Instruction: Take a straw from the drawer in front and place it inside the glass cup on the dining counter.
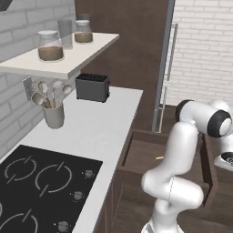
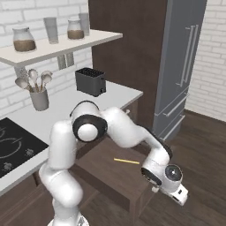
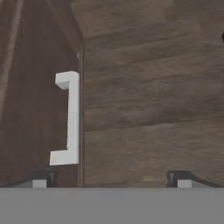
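The drawer [image 2: 115,173] is standing pulled out in front of the desk [image 2: 112,93], and the straw [image 2: 126,161] is lying flat on its dark-brown floor, well apart from the walls. The gripper [image 3: 111,179] is hanging off the drawer's front, its fingers [image 3: 43,178] spread wide and holding nothing; in the hand view the white handle [image 3: 68,118] is sitting at about 10 o'clock from them, with wood floor beyond. The step in hand looks like going for the straw, so the arm should be lifting clear of the front panel, swinging over the box and coming down with the fingers straddling the stick across its length, near the middle. It is a thin, straight, pale-yellow stick, lying at a slight slant in the right base view. That thin, it will probably want a low, square pinch, or it may roll or slip away on the flat wood.
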Available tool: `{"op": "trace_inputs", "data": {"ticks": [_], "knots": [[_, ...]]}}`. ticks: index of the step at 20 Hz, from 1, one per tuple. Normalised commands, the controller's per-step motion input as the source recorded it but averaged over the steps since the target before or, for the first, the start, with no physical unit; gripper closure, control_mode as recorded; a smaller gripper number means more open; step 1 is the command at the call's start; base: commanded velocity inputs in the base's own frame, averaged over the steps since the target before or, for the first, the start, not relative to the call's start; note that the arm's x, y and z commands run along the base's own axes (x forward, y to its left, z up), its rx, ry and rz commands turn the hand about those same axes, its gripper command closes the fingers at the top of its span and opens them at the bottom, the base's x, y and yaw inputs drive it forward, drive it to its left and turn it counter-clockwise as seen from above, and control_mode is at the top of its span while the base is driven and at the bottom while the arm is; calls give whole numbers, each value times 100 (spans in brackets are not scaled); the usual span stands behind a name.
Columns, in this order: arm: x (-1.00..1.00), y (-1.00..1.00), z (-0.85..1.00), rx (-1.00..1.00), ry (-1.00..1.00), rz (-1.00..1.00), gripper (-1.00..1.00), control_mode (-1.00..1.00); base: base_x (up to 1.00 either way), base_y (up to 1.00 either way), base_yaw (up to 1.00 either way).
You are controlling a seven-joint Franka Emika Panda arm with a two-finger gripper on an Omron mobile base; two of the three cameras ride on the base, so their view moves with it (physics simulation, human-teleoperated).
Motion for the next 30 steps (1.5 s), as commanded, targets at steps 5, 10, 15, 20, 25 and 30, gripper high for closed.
{"op": "trace_inputs", "data": {"ticks": [5, 10, 15, 20, 25, 30], "knots": [[0, 0, 100, 0, 38, 1, -100, -100, 0, 0, 0], [0, 5, 100, 0, 18, 12, -100, -100, 0, 0, 0], [26, 19, 100, 4, 3, 12, -100, -100, 0, 0, 0], [47, 11, 88, 8, 9, 15, -100, -100, 0, 0, 0], [63, 20, 11, 11, -7, 2, -100, -100, 0, 0, 0], [65, 46, 0, 5, -10, -23, -100, -100, 0, 0, 0]]}}
